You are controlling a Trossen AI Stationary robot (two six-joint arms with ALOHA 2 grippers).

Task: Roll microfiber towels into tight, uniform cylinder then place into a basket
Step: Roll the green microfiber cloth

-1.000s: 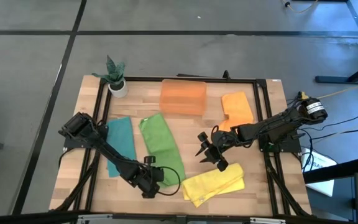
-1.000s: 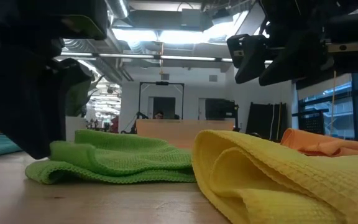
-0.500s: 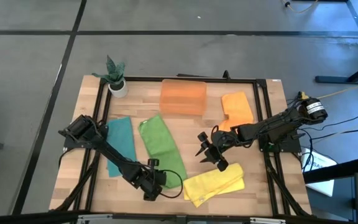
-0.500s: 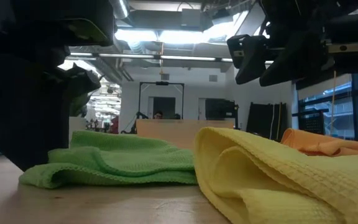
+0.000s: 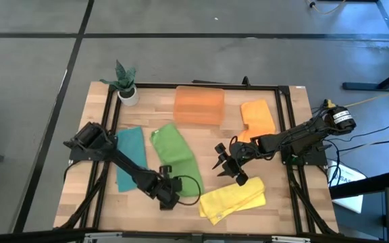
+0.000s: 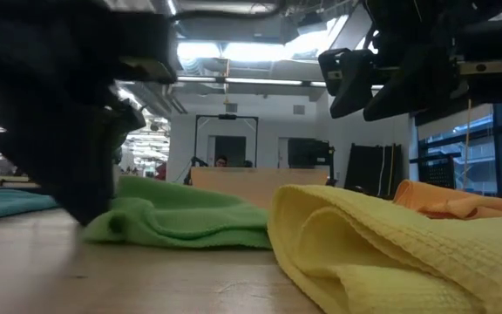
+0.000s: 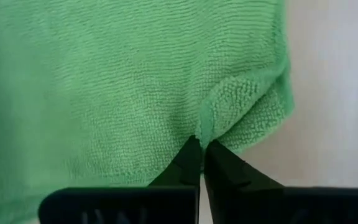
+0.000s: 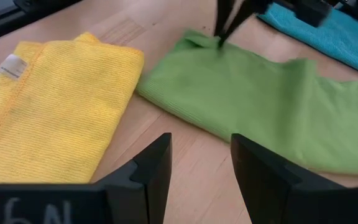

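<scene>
The green towel (image 5: 174, 156) lies flat on the table's middle, its near corner puckered up. My left gripper (image 5: 169, 194) is shut on that corner; it also shows in the left wrist view (image 7: 201, 149) and the right wrist view (image 8: 222, 28). My right gripper (image 5: 227, 166) hovers open and empty between the green towel and the yellow towel (image 5: 232, 200). The teal towel (image 5: 128, 158) lies flat at the left. An orange towel (image 5: 257, 118) lies at the far right. The orange basket (image 5: 199, 104) stands at the far middle. My left gripper pinches a raised pucker of the green towel at its near corner (image 7: 211, 121) between its two fingertips. The fingers come from above, pointing down. The rest of the towel lies slack on the table; one layer or several, I cannot tell.
A small white pot with a green plant (image 5: 125, 86) stands at the far left corner. A black frame (image 5: 283, 115) runs round the work area. Bare wood shows between the green towel and the yellow one (image 8: 166, 134).
My left gripper has moved a little toward the table's right and far edges, and has closed on the green towel's near corner. That corner has slid along with it and bunched up, while the towel's far part has stayed in place.
</scene>
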